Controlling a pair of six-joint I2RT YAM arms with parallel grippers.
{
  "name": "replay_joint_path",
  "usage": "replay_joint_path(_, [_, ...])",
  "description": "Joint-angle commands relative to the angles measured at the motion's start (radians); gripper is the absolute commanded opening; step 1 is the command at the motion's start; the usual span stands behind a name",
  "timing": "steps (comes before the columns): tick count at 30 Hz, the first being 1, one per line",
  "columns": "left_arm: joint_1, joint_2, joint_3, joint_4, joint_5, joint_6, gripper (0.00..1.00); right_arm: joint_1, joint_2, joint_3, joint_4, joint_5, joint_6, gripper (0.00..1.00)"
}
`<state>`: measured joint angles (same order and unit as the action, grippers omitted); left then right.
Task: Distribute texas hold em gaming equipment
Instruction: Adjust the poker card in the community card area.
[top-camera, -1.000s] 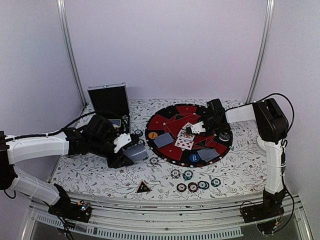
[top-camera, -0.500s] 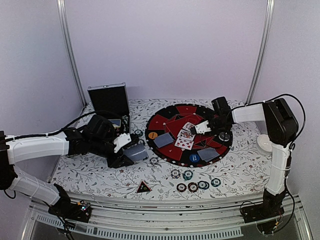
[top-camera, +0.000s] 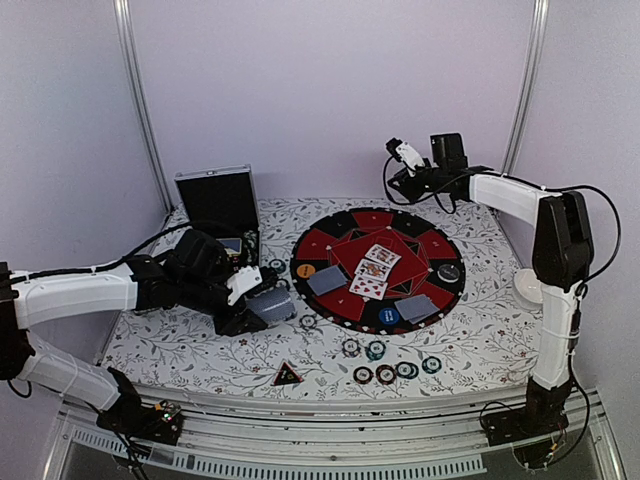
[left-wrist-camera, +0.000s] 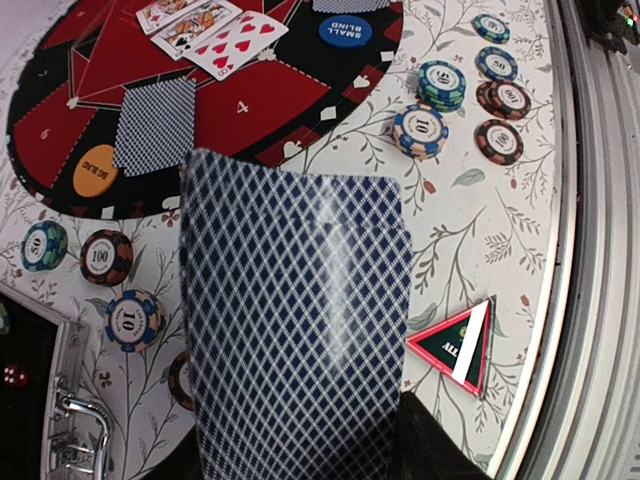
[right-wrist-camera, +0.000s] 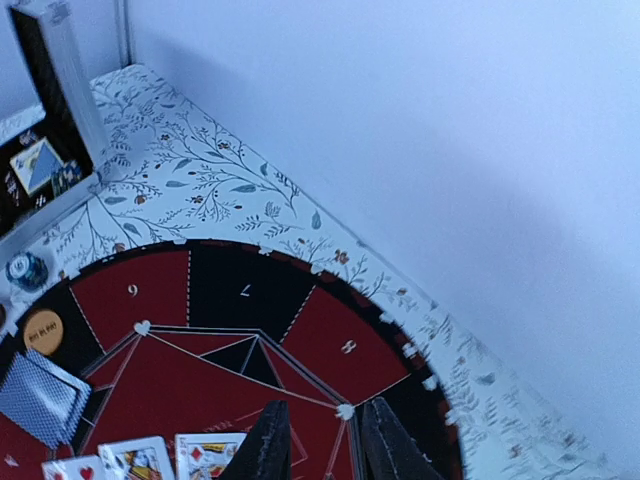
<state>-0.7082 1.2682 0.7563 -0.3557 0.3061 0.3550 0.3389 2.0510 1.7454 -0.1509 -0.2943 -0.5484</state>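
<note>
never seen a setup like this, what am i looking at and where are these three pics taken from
Two white robot arms sit at a flower-patterned table. The wide picture looks down from above and behind them; the other two come from cameras on each wrist. The left gripper clamps a deck of blue-checked playing cards. The right gripper is open and empty, high above the round red-and-black mat, where three face-up cards lie. Striped poker chips sit near the front edge.
</note>
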Motion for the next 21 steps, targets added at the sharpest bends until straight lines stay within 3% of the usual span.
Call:
replay_joint_path(1, [0.015, -0.018, 0.017, 0.021, 0.013, 0.005, 0.47, -0.006, 0.156, 0.045, -0.153, 0.051, 0.58, 0.22])
replay_joint_path(8, [0.015, -0.022, 0.015, 0.021, 0.011, 0.004, 0.47, -0.006, 0.364, 0.194, -0.262, -0.004, 0.762, 0.05])
replay_joint_path(21, [0.015, -0.026, 0.015, 0.021, 0.008, 0.006, 0.47, 0.007, 0.472, 0.232, -0.331, -0.082, 0.817, 0.02])
